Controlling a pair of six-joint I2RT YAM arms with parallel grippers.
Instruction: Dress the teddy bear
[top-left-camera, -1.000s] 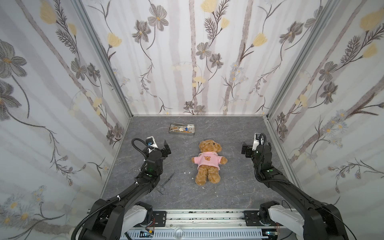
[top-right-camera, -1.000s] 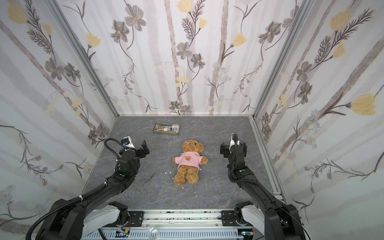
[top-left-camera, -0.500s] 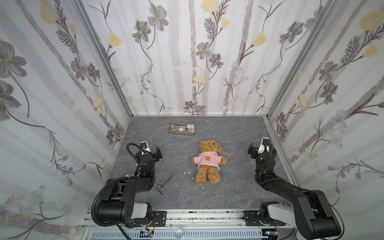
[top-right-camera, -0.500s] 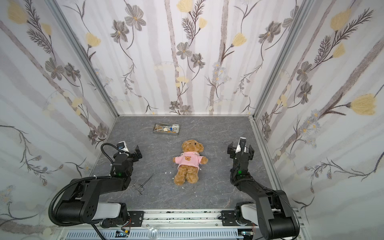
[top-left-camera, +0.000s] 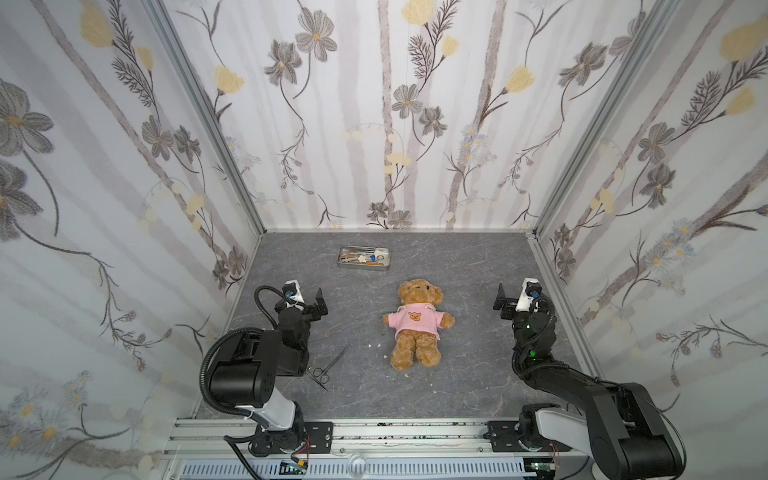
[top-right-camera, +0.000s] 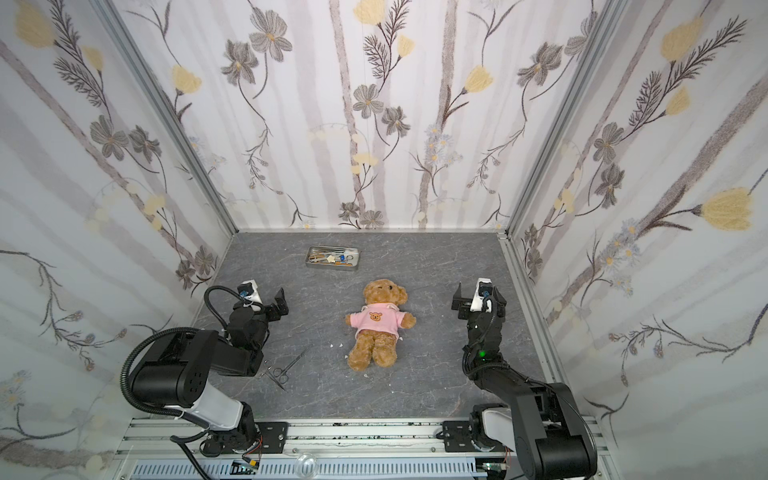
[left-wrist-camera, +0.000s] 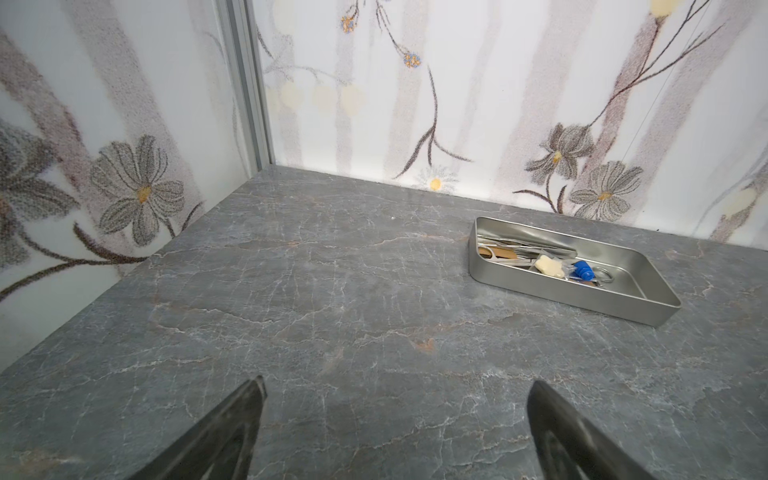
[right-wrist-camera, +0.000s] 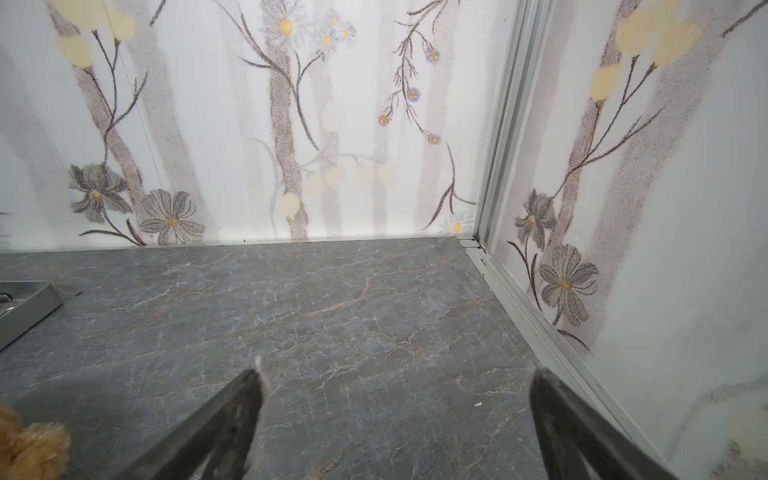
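The left gripper (top-left-camera: 305, 300) hovers over the left side of the grey table (top-left-camera: 457, 386), jaws spread wide and empty, as the left wrist view confirms with bare table between its fingertips. Just in front of it lie thin metal forceps (top-left-camera: 328, 368), and further back, near the rear wall, sits a shallow metal tray (top-left-camera: 363, 268) of small tools. The teddy bear (top-left-camera: 417, 332) lies in the middle of the table, well apart from both grippers and touched by neither. It is on its back, face up, head towards the rear wall and feet towards the front rail, so its long axis runs back to front with only a slight tilt, and its arms stick out to either side. A pink shirt (top-left-camera: 415, 323) already covers its torso, so the dressing looks essentially done. The bear should be light, soft and squashy, its curly fur giving good friction and nothing on it being fragile. A pinch on an arm, a leg or an ear would likely hold best, while the shirt's thin, limp cloth is better taken at the hem. The right gripper (top-left-camera: 519, 297) hovers near the right wall, likewise opened wide and holding nothing.
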